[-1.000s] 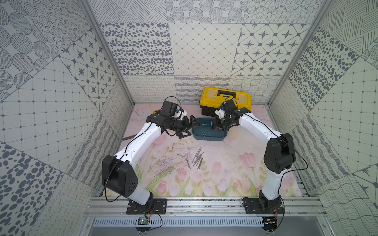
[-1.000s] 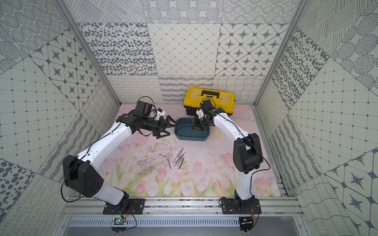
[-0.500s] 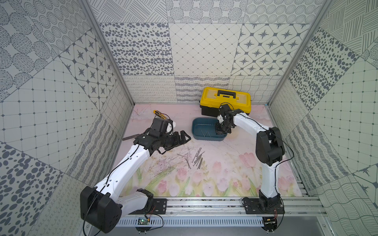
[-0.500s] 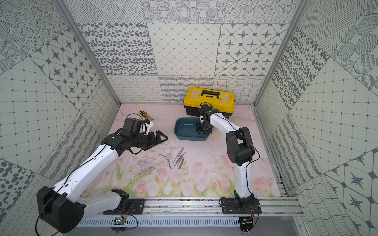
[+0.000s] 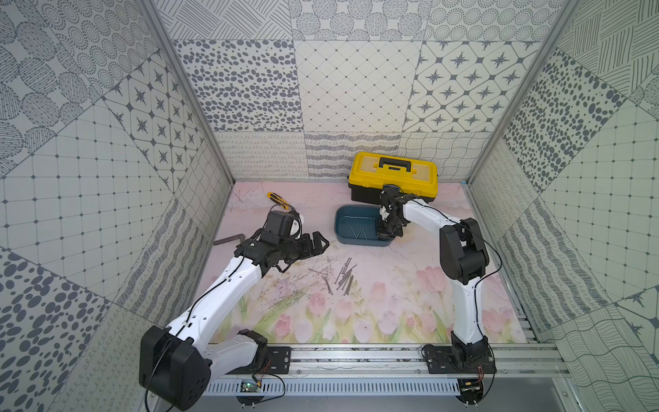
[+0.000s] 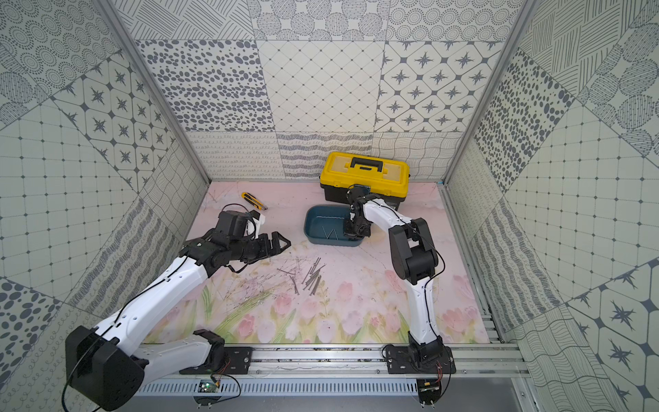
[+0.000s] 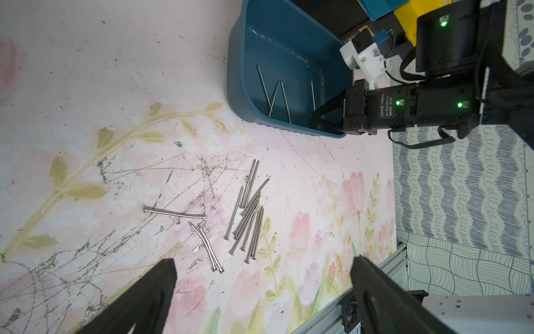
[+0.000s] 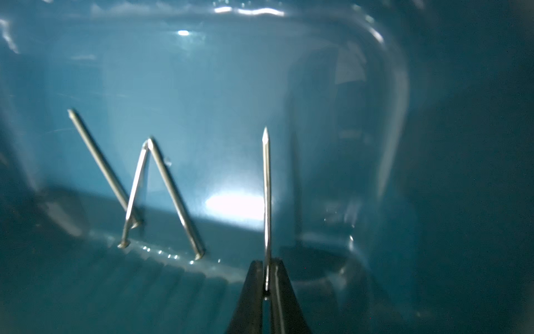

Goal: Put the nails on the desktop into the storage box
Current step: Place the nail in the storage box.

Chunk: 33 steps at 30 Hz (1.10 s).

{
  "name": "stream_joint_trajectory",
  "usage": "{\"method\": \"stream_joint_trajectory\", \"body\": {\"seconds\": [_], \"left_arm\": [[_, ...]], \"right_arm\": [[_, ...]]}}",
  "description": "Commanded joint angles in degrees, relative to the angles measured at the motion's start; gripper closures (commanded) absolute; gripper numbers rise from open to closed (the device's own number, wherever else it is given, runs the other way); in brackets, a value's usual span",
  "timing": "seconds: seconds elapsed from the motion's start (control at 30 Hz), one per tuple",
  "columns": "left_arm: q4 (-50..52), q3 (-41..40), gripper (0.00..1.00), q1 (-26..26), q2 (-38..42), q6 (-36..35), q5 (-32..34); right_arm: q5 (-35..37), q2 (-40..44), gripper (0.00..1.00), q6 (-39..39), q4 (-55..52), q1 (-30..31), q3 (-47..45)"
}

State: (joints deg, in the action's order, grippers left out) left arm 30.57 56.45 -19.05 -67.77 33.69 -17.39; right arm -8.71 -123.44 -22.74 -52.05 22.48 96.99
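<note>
Inside storage box point(image 8: 202, 86), right tool point(image 8: 267, 264) pinches a single nail point(image 8: 266, 188); three more nails point(image 8: 174, 198) lie on its floor; left tool point(image 7: 263, 261) hangs wide near loose nails point(image 7: 248, 222) on surface point(image 7: 86, 86)

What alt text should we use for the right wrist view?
The black right pincer is shut on one thin grey metal nail, holding it inside the shallow teal-blue plastic tub. Beside it three more nails lie on the tub floor, two meeting at one end and the third crossing one of them.
</note>
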Motion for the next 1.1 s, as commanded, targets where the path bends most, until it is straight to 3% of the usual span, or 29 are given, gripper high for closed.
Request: {"method": "stream_joint_trajectory", "body": {"seconds": [0.0,0.13,0.3,0.47,0.9,1.07], "left_arm": [[-1.82,-0.04,0.0,0.15,-0.08,-1.87,1.45],[-0.74,0.41,0.0,0.15,-0.16,-2.58,3.09],[0.49,1.36,0.0,0.15,-0.35,-2.24,5.12],[1.5,2.79,0.01,0.15,-2.15,-1.79,5.17],[7.36,9.78,0.01,0.57,-10.94,-5.74,-1.9],[9.73,9.96,0.01,0.6,-13.27,-7.04,-2.89]], "right_arm": [[0.9,-1.22,1.0,0.88,0.03,0.05,1.18],[0.68,-1.33,1.0,0.82,0.11,0.11,0.89],[1.37,0.02,0.8,0.77,-0.02,0.11,0.51],[1.81,1.37,0.67,0.46,-0.61,0.1,1.33],[-0.94,12.81,0.64,-1.02,-2.45,0.4,9.04],[-2.88,19.38,0.64,-2.33,-2.54,0.85,7.33]]}}
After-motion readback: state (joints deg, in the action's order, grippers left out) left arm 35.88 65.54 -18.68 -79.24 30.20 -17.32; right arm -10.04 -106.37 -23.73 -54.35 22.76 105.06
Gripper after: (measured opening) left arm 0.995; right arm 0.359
